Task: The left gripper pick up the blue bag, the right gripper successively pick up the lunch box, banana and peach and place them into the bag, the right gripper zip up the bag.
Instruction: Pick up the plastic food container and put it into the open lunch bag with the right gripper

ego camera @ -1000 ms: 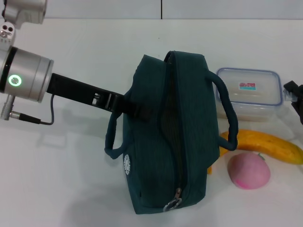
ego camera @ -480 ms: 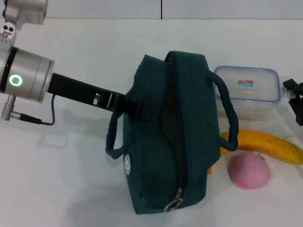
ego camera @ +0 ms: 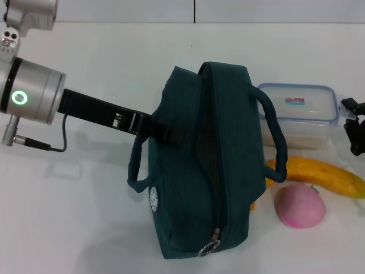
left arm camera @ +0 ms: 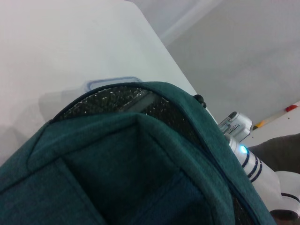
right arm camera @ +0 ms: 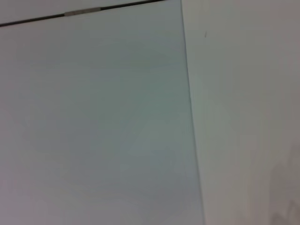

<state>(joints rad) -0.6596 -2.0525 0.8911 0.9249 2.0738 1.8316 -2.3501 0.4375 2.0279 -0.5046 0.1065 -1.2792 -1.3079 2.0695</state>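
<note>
The blue bag (ego camera: 208, 165) stands in the middle of the white table, its top zipper open; its open mouth shows as a strip across the left wrist view (left arm camera: 140, 178). My left gripper (ego camera: 165, 132) is shut on the bag's left side by the strap. The clear lunch box (ego camera: 296, 114) with a blue-rimmed lid sits right of the bag; its rim shows in the left wrist view (left arm camera: 112, 82). The banana (ego camera: 322, 174) and the pink peach (ego camera: 300, 206) lie in front of it. My right gripper (ego camera: 355, 128) is at the lunch box's right end, at the picture's edge.
The bag's right handle (ego camera: 274, 137) loops over towards the lunch box and the banana. The table's far edge and the wall (ego camera: 194, 11) are behind. My right arm (left arm camera: 246, 154) shows past the bag in the left wrist view. The right wrist view shows only the white surface (right arm camera: 234, 117).
The lunch box has slid slightly to the left, towards the bag. My right gripper has shifted a little at its right end. The bag and left arm have not moved.
</note>
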